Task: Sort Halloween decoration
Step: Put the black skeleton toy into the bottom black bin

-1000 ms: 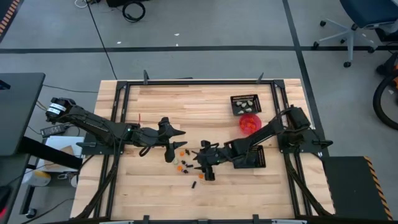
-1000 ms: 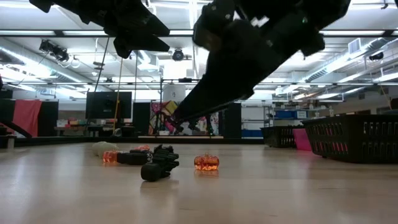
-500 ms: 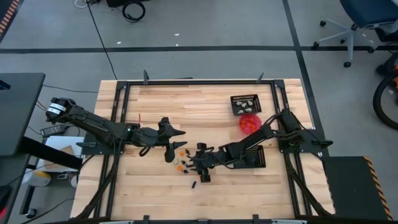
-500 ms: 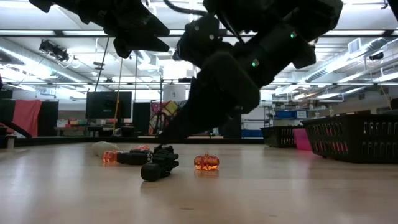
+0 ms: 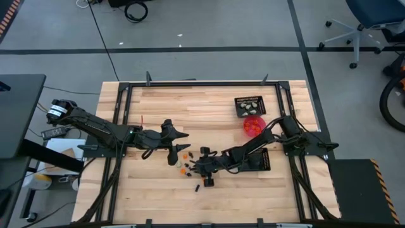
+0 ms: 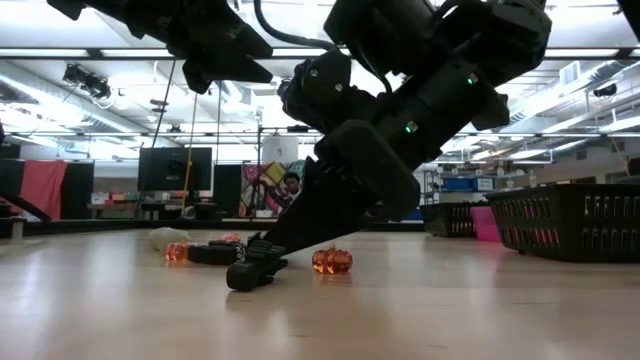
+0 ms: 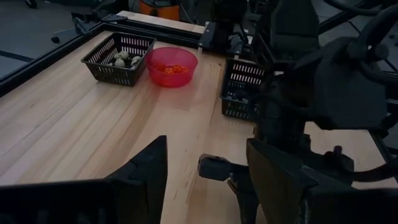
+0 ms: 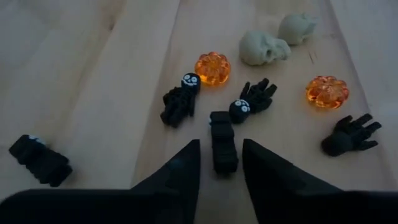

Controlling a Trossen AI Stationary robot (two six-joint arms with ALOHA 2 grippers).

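the right arm has swung further toward the middle of the wooden surface [image 5: 158, 107] and dropped lower than a second ago, so the right gripper [image 5: 204, 174] now sits at the trinket cluster near 6 o'clock of centre, where before it hung higher, a little toward 3 o'clock; in the low view its fingertips reach almost down to a black trinket [image 6: 255, 270] on the surface. its fingers are parted a narrow way, straddling a black block-shaped trinket [image 8: 223, 149] that lies between them, not clamped. the left arm has not moved; the left gripper [image 5: 172, 156] hovers above the cluster's 9 o'clock side, fingers part open and empty. on the surface toward 2 o'clock stand a black mesh tray [image 5: 249, 106] holding pale pieces, a pink-red bowl [image 5: 254, 125] just beside it, and a second mesh tray [image 7: 242, 87] partly under the right arm. the halloween decoration [image 8: 249, 81] lies loose: two cream skulls [image 8: 263, 48], three orange pumpkins [image 8: 212, 67] and several black spider-like figures [image 8: 179, 102]. beyond the surface is a workshop room with ceiling strip lights [image 6: 70, 72], where a person [image 6: 291, 185] shows far back.
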